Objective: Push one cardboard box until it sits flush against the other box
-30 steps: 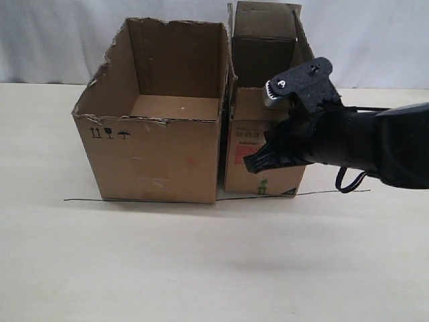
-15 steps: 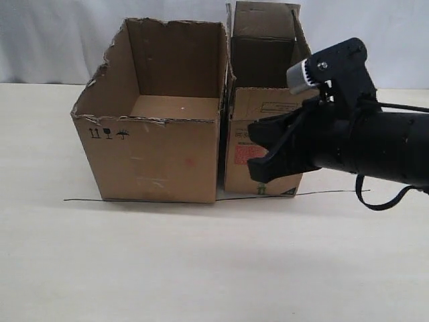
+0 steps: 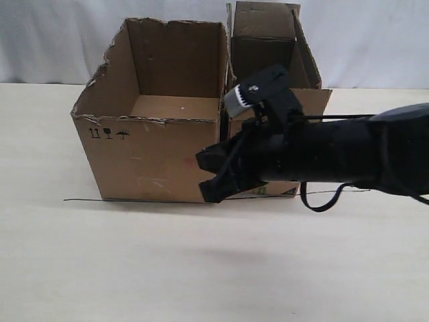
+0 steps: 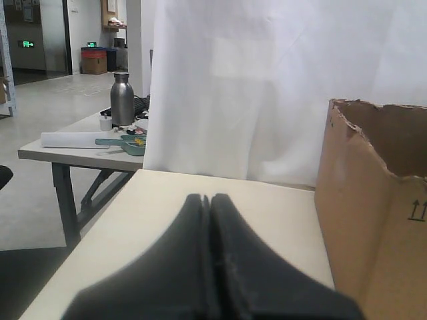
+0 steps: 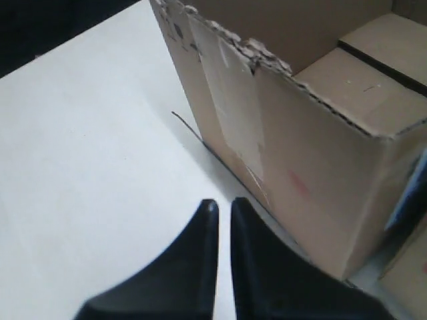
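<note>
— Where does the narrow flapped carton [image 3: 263,47] stand?
— Upright on the worktop [image 3: 201,268], just beside the wide torn-rim carton [image 3: 154,154], on the side away from that carton's black handling symbols [image 3: 109,133]. A dark slit shows between the 2 near their tops. Lower down the right arm [image 3: 348,157] hides the seam, so I cannot tell whether they touch.
— And the right hand [image 3: 206,178]?
— In front of the wide torn-rim carton's front corner nearest the narrow one, above the worktop and clear of the cardboard. Its fingers [image 5: 193,267] are nearly together, with 1 thin slit between them, gripping nothing.
— The left hand [image 4: 211,200]?
— Tips pressed together, empty, apart from the wide torn-rim carton's torn side wall.
— Anything else?
— A thin black line [image 3: 80,200] runs along that carton's front bottom edge.
</note>
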`<state>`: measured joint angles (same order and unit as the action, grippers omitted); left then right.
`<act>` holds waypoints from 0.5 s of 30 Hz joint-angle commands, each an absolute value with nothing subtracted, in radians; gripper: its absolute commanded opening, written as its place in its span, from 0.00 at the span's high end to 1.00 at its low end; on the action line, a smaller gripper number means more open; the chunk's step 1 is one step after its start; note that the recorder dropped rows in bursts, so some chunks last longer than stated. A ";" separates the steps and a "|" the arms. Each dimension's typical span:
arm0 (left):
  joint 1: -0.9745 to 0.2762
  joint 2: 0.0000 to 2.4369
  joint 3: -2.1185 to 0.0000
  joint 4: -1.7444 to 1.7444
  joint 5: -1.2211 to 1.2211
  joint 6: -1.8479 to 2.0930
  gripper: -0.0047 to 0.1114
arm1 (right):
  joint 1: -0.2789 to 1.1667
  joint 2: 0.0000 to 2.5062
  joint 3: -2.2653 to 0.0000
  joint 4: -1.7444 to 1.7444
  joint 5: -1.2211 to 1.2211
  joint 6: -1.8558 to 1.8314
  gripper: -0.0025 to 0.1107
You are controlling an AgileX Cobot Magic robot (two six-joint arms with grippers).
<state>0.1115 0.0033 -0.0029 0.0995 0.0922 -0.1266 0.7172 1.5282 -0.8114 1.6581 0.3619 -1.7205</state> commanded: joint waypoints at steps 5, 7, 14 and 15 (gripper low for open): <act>0.104 0.000 0.000 0.094 0.083 -0.128 0.96 | 0.782 1.653 -0.926 1.641 0.231 -1.716 0.93; 0.104 0.000 0.000 0.094 0.083 -0.128 0.96 | 0.782 1.674 -0.946 1.641 0.209 -1.716 0.93; 0.104 0.000 0.000 0.094 0.083 -0.128 0.96 | 0.782 1.710 -1.000 1.641 0.160 -1.721 0.93; 0.104 0.000 0.000 0.094 0.083 -0.128 0.96 | 0.782 1.712 -1.008 1.641 0.146 -1.721 0.93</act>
<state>0.1115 0.0033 -0.0029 0.0995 0.0922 -0.1266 0.7803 1.7057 -0.9875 1.6467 0.1886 -1.7205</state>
